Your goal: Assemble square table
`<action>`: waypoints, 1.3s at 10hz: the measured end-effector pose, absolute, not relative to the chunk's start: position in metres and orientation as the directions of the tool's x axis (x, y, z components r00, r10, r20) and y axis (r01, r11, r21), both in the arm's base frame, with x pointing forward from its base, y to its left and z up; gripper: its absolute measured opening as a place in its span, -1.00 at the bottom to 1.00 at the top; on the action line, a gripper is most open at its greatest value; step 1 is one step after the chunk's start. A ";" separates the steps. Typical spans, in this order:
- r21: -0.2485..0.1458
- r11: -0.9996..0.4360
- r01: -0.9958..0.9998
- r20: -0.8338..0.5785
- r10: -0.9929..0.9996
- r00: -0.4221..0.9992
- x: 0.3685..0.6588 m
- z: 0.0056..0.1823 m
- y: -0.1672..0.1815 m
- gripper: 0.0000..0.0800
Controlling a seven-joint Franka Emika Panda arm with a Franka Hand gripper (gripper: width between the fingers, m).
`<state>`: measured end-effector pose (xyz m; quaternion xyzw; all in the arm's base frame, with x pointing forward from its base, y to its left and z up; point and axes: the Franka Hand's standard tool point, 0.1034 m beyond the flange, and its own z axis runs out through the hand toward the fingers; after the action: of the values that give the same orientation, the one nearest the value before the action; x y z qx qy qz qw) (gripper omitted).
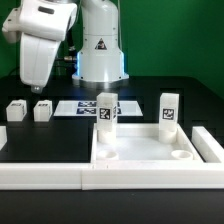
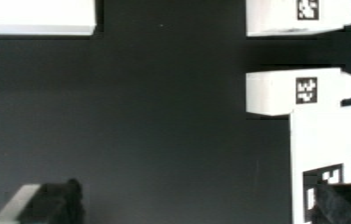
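Note:
The square table panel (image 1: 140, 143) lies flat at the exterior view's right. Two white tagged legs (image 1: 107, 112) (image 1: 168, 110) stand upright on it. Two more small white legs (image 1: 15, 110) (image 1: 42, 110) rest on the black table at the left. My gripper (image 1: 35, 86) hangs open above and just behind these two, touching nothing. In the wrist view the same two legs (image 2: 305, 12) (image 2: 302, 92) lie off to one side of the gripper (image 2: 193, 200). Its dark fingers (image 2: 47, 200) stand wide apart with only bare black table between them.
The marker board (image 1: 85, 105) (image 2: 332, 160) lies flat between the loose legs and the panel. A long low white rail (image 1: 40, 176) runs along the front and up the right side (image 1: 207, 145). A white edge (image 2: 35, 15) shows in the wrist view; I cannot tell what it belongs to.

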<state>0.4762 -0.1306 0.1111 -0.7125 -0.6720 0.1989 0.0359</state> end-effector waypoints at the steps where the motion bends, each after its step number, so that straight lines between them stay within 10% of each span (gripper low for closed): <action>1: -0.313 -0.119 0.942 -0.243 0.969 0.041 0.476 0.111 -0.130 0.62; 5: -0.122 -0.572 0.811 -0.328 0.794 0.511 0.444 0.093 -0.134 0.62; 13: -0.061 -0.852 0.520 -0.370 0.503 0.781 0.433 0.079 -0.134 0.62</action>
<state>0.4328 -0.1342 0.0786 -0.9435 -0.2711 0.1895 -0.0220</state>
